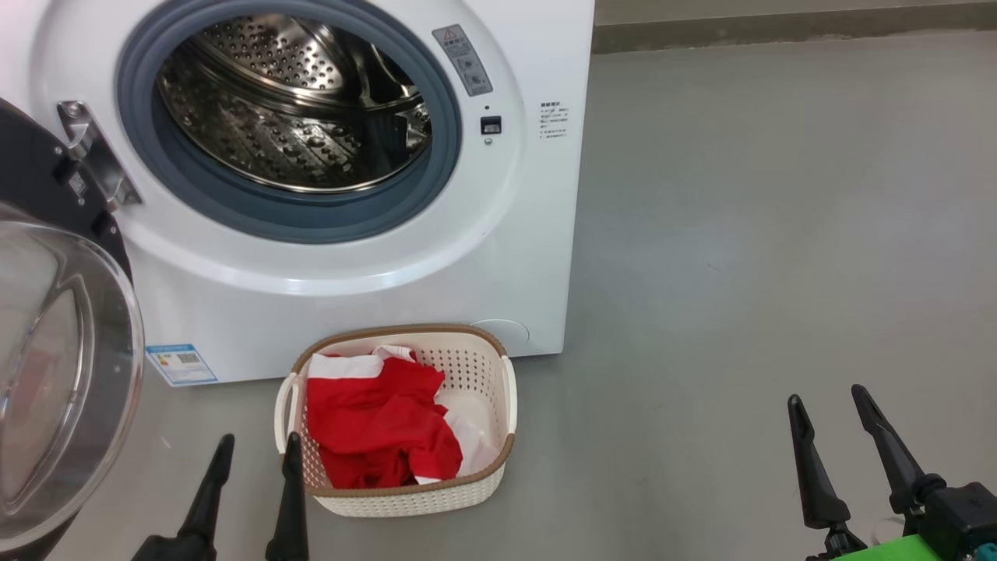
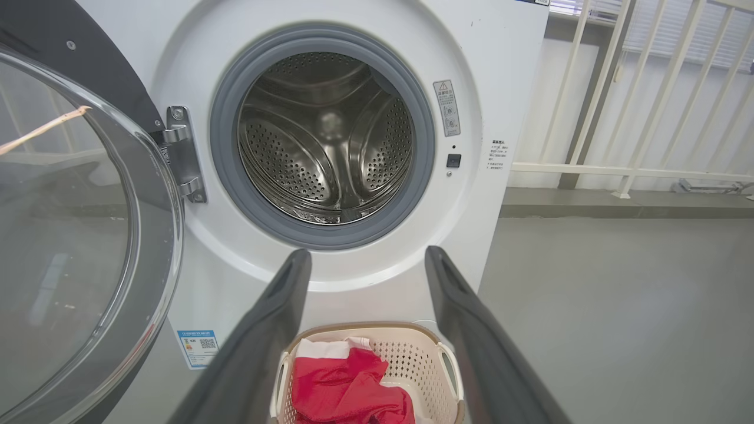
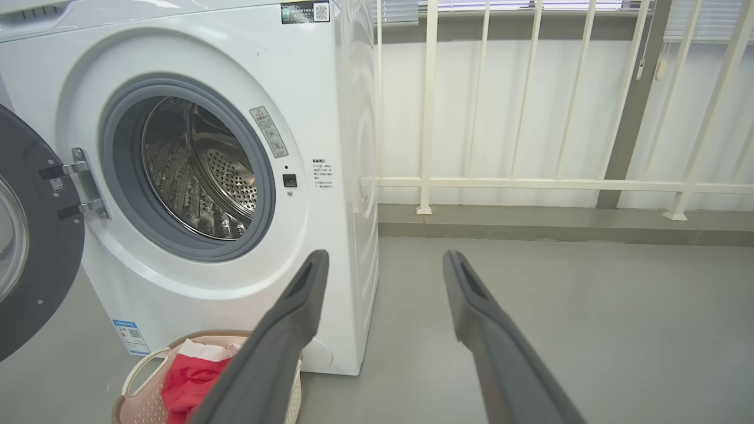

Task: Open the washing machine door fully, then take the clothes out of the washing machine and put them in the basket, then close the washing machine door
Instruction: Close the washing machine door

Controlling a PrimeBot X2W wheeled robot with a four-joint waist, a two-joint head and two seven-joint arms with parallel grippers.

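Left gripper (image 1: 259,440): fingers spread wide, nothing between them, hanging low over the floor (image 1: 740,273) just left of the basket (image 1: 405,499), with 1 finger crossing its near left corner in the head view. Right gripper (image 1: 827,397): also spread wide and empty, well off to the right over bare floor. I judge both are parked clear so neither blocks the opening or the door's swing. The clothes (image 1: 374,421) lie bunched in the basket, red with white parts, heaped toward its left side. The basket sits on the floor right at the foot of the washing machine (image 1: 350,312), below the opening, probably placed there so the drop from the drum (image 1: 296,117) is short. Its handles face my left and right; I cannot tell from here which way its longer side runs. The drum looks empty as far as I can see into it, inside the grey rubber ring (image 1: 288,218). The washing machine door (image 1: 47,374) stands upright, swung well out on the hinge (image 1: 93,156) at the left, glass bowl bulging toward the robot and the opening side, black rim edge nearest the left arm. My read: unloading is done and closing the door is what remains; the left gripper is the closer 1 for the push.
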